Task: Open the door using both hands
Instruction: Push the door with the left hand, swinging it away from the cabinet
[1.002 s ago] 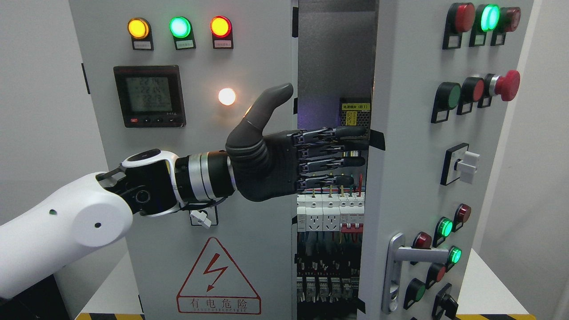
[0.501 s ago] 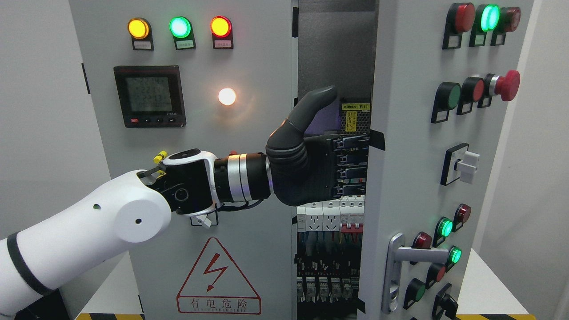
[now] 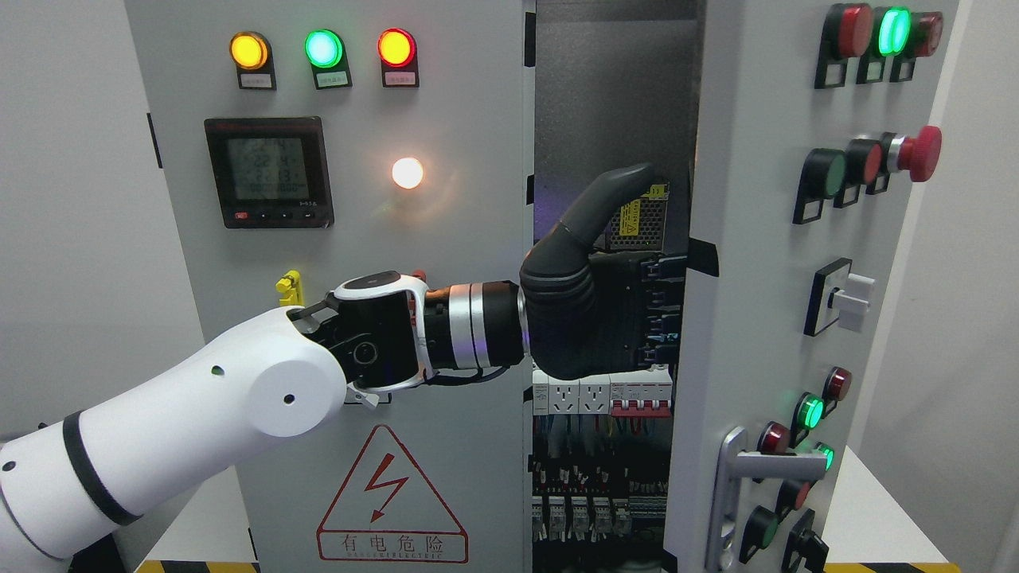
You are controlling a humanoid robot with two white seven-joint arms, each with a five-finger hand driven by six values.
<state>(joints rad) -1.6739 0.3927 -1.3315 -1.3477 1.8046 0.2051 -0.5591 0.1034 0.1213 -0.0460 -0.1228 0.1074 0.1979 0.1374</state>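
Red lightning warning triangle (image 3: pixel 391 495) reading 有电危险 on left door (image 3: pixel 446 239), meter display (image 3: pixel 268 169) digits unreadable

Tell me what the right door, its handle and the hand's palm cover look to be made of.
Right door: likely painted sheet metal, matte light grey, thin flat edge.
Door handle: probably metal, satin silver sheen.
Left hand: palm and thumb seem wrapped in dark grey rubbery skin, ribbed at the thumb base.

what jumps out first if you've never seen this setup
The dark left hand at centre, reaching from a white arm into the gap of a grey cabinet, its fingers hidden behind the edge of the right door, which stands ajar. Behind it show rows of breakers and wiring. Four lit lamps glow on the left door, upper left.
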